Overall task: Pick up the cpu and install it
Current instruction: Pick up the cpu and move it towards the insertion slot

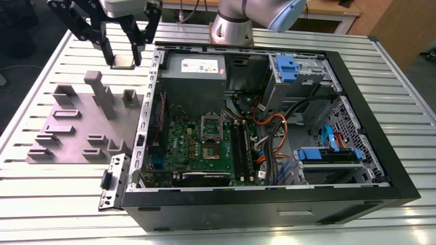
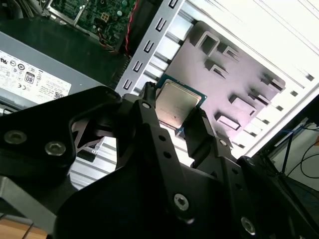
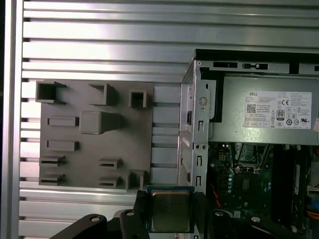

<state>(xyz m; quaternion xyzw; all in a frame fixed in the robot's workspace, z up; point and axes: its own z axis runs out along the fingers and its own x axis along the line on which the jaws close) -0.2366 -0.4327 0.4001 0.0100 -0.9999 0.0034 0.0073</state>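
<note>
Silver-grey cpu [image 2: 177,103] is pinched by two opposite edges in the black gripper [image 2: 174,107], lid facing the camera in both wrist views. It hangs clear above the slatted table [image 1: 54,194], at the far end. In the exterior view it sits beyond the far edge of the grey tray [image 1: 75,127], to the left of the computer case [image 1: 272,204].

My read: you're in the carry, chip lifted but not yet over the motherboard [image 1: 197,148].

For this step:
- Hold the chip flat. In the second wrist view it looks square in the grip, so don't add squeeze. The rim is thin and the contact side is delicate.
- Give the case wall and the power supply [image 1: 194,71] plenty of clearance. The fingers stick out wider than the chip.
- Sort the rotation in open air. The socket [image 1: 212,152] on the board sits in a tight spot beside cables and memory sticks.
- I can't tell from here whether the socket frame is fully open. Check that before you commit.

Writing: the white label [image 3: 276,109] on the power supply carries a logo, a barcode and a row of certification marks. I'm leaving the print unread. Nothing on the cpu lid can be read. The tray is unmarked.
</note>
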